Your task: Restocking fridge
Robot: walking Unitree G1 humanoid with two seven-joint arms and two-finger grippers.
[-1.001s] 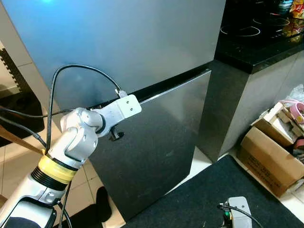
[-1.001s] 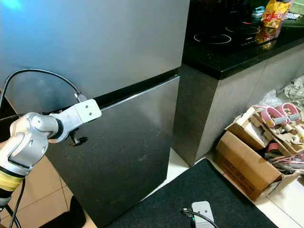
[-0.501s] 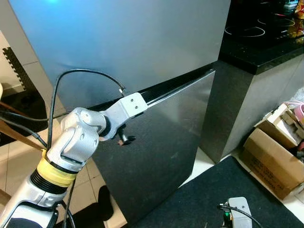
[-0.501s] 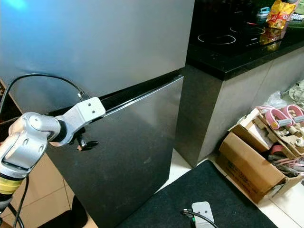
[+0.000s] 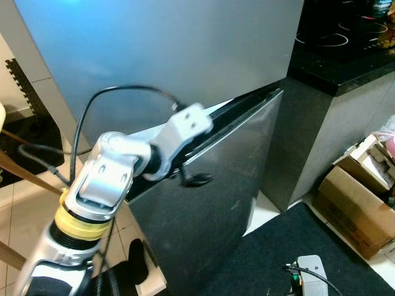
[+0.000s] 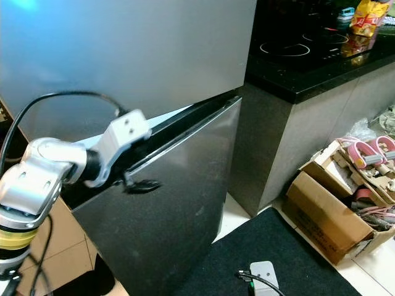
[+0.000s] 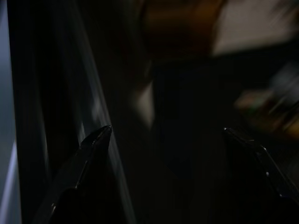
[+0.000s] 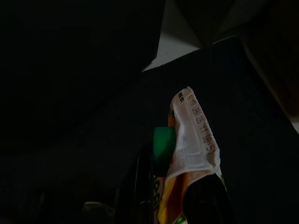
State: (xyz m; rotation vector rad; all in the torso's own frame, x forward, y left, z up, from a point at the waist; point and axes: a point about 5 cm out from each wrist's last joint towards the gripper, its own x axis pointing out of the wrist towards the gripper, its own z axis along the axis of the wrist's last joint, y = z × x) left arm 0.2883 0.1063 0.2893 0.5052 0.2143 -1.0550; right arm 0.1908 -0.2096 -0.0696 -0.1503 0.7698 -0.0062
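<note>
A humanoid robot's left arm swings the lower fridge door [image 5: 210, 203] outward, its top edge now standing clear of the cabinet, with a pale strip of the interior [image 6: 166, 118] showing in the gap below the upper door [image 5: 166, 49]; a second ago the same door was only slightly ajar. The left tool [image 5: 196, 179] is at the door's top edge on the near-left side. In its wrist view the two black fingers [image 7: 91, 149] stand well apart around a dark, blurred space, and it cannot be told from that view what, if anything, lies between them, so the pull appears to come from hooking the edge rather than clamping it.

The item to be stocked, a printed carton with a green cap [image 8: 189, 158], sits in the right tool [image 8: 187, 200], whose fingers are closed on its lower part. In the eye views that arm is low at the robot's near right, over the black floor mat [image 5: 271, 246].

To the right of the fridge runs a black surface carrying a cooktop [image 6: 296, 46], with a snack bag [image 6: 367, 15] at its far end; cardboard boxes [image 6: 327, 209] of clutter sit on the floor below.

With the door only part-way open, the opening looks too narrow for the carton; the swing likely needs to go wider first.
</note>
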